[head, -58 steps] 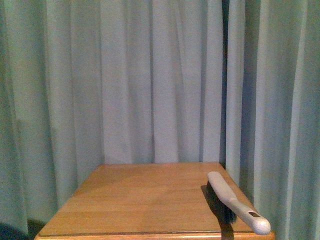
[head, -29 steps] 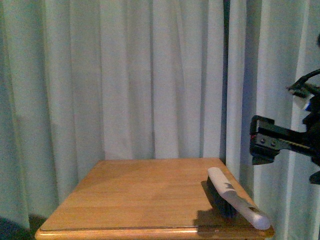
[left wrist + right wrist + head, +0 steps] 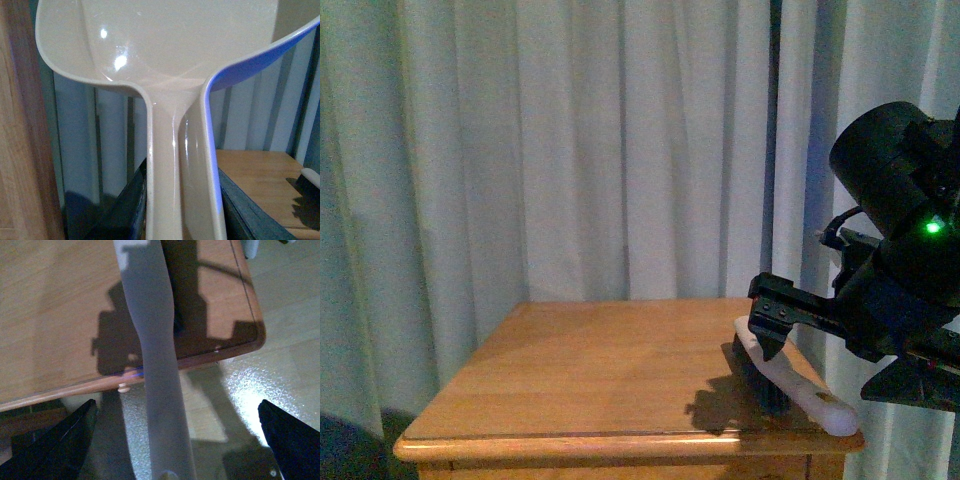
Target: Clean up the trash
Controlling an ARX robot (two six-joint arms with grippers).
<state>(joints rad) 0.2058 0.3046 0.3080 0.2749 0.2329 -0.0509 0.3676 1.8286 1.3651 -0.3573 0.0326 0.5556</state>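
Note:
No crumpled white tissue wad shows in any view. A hand brush [image 3: 798, 383] with a white handle and dark bristles lies on the right side of the wooden table [image 3: 600, 370], its handle end past the front right corner. My right gripper [image 3: 815, 362] is open and hangs over that handle. In the right wrist view the handle [image 3: 155, 355] runs between the two wide-apart fingers [image 3: 55, 445] without touching them. My left gripper [image 3: 182, 220] is shut on the stem of a beige dustpan [image 3: 165, 60], held up to the left of the table [image 3: 260, 185].
Pale curtains [image 3: 620, 150] hang close behind and beside the table. Light floor [image 3: 280, 340] shows below the table's front right corner. A wooden panel [image 3: 20, 125] stands close beside the dustpan. The brush end [image 3: 310, 177] shows at the table's far side in the left wrist view.
My right arm has come into the front view from the right and come down over the brush handle. The brush has not moved.

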